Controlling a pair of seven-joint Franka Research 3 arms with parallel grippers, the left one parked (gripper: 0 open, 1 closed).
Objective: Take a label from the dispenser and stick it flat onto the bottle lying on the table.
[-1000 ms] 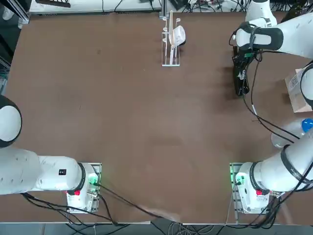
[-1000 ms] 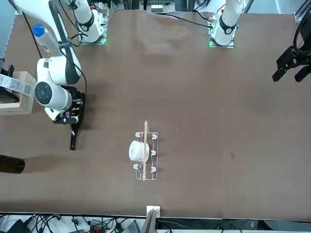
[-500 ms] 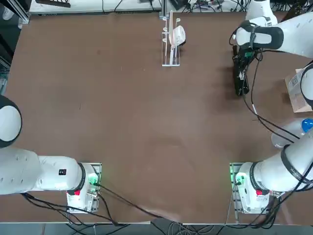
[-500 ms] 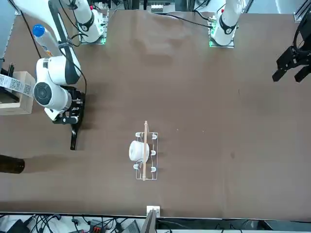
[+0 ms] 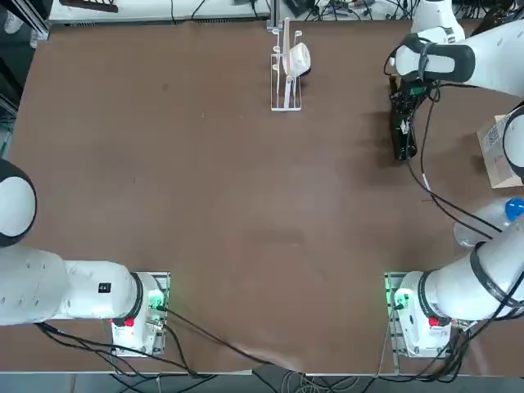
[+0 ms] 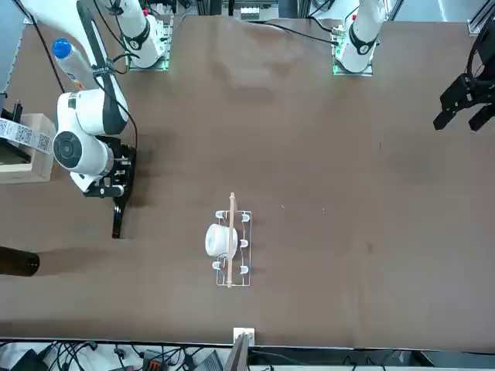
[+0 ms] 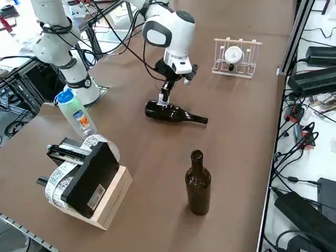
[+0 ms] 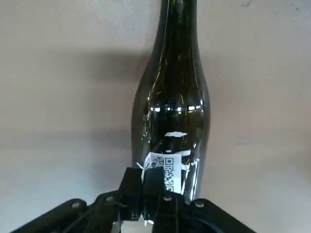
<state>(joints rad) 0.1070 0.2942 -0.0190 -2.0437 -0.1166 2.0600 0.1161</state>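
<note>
Nearest you, from the raised camera at the right side, the label dispenser point(image 7: 84, 178) sat on its wooden block, with a clear plastic bottle point(image 7: 76, 113) behind it and a spare brown bottle point(image 7: 198, 182) standing upright to one side. Past them, the dark bottle point(image 7: 173, 113) lay on its side on the table point(image 7: 236, 131), neck pointing away from the arm's base. The right gripper point(image 8: 151, 190) hung directly over the bottle's body, its fingers pinched narrow on the label point(image 8: 167, 170), whose free end appeared to rest on the glass. Farther off stood a wire rack point(image 7: 235, 56), well apart from the work.

To do this step well, you would likely lower the sticker squarely along the top of the curve, press it down from one edge, and let go only once it lay flat, keeping sideways push off the bottle so it did not roll.
</note>
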